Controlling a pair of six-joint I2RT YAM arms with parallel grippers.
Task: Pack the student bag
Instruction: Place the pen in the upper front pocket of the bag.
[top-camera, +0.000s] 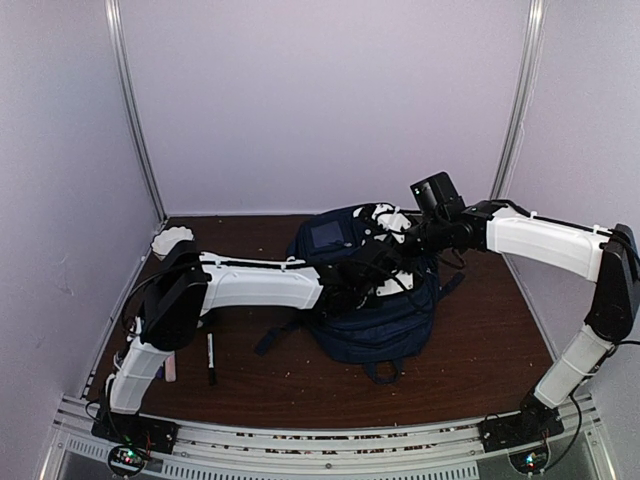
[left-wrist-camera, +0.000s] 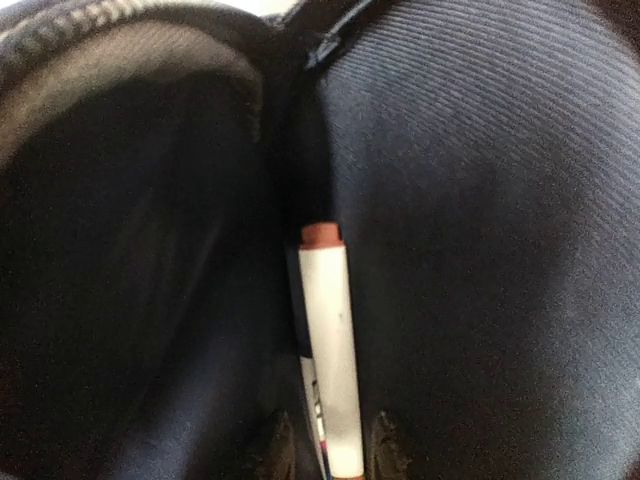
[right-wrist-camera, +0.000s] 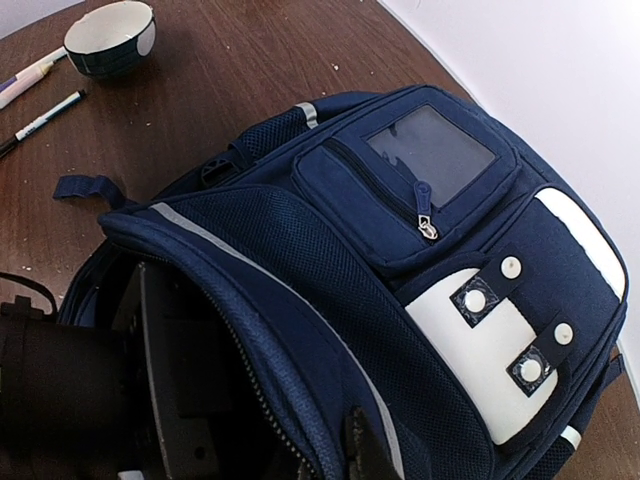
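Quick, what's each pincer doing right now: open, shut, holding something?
Left pincer: inside the student bag, white marker between its fingers; gripped or loose cannot be told.
Right pincer: shut on the student bag's open rim.

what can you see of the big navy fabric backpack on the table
The big navy fabric backpack lies front-up mid-table, its main zip open on a dark interior. Its front has a zipped pocket with a clear window, white patches with round studs, pale stripes and dark straps trailing on the brown table. The right gripper seems to pinch the opening's rim; the left gripper is inside it beside a white marker.
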